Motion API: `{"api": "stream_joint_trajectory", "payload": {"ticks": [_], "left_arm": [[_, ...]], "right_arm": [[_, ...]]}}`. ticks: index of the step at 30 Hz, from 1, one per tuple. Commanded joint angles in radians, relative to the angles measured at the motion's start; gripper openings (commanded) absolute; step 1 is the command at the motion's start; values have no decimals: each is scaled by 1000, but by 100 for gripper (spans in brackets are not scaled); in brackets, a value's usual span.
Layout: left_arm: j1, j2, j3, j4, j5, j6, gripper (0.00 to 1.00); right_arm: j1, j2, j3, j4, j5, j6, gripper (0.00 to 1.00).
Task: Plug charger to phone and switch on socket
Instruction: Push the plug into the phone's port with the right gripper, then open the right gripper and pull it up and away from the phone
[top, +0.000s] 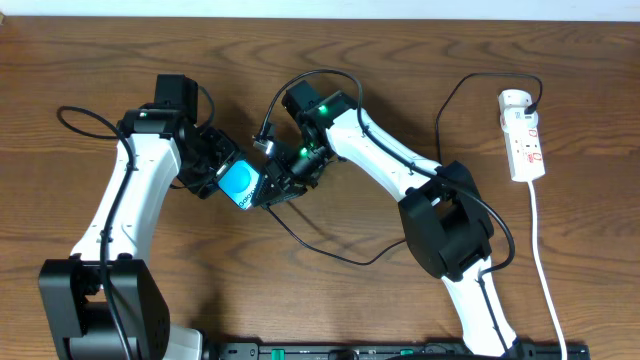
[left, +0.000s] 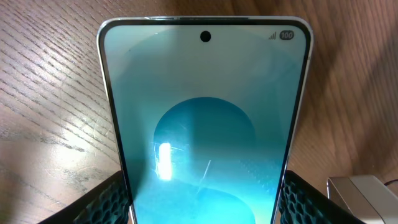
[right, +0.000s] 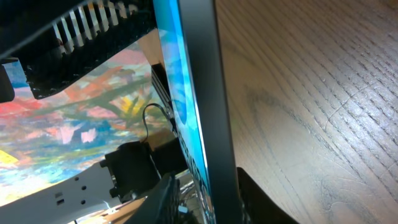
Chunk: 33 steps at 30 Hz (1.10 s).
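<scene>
The phone (top: 240, 183), with its cyan screen, is held off the table between both grippers. My left gripper (top: 228, 176) is shut on its long sides; in the left wrist view the screen (left: 205, 124) fills the frame between the fingers (left: 205, 208). My right gripper (top: 278, 187) is at the phone's other end. In the right wrist view the phone (right: 202, 93) is edge-on between the fingers (right: 211, 208), and the plug tip is mostly hidden. The charger cable (top: 340, 255) runs from that gripper to the socket (top: 524, 140) at the far right.
The cable loops over the table in front of the right arm and up to the strip's top end (top: 537, 102). The strip's white cord (top: 545, 270) runs down to the front edge. A black bar (top: 400, 350) lies along the front edge.
</scene>
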Motion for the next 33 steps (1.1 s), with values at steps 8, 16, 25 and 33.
{"api": "stream_joint_trajectory", "payload": {"ticks": [8, 16, 25, 33], "left_arm": [[-6, -8, 13, -3, -6, -8, 7], [-6, -8, 13, -3, -7, -8, 7], [-6, -8, 13, -3, -7, -8, 7], [-6, -8, 13, -5, -14, -4, 7]], "right_arm": [[6, 9, 7, -2, -10, -16, 36], [-9, 9, 7, 3, -10, -16, 49], [-61, 9, 7, 5, 21, -24, 61], [-146, 9, 7, -8, 88, -38, 68]]}}
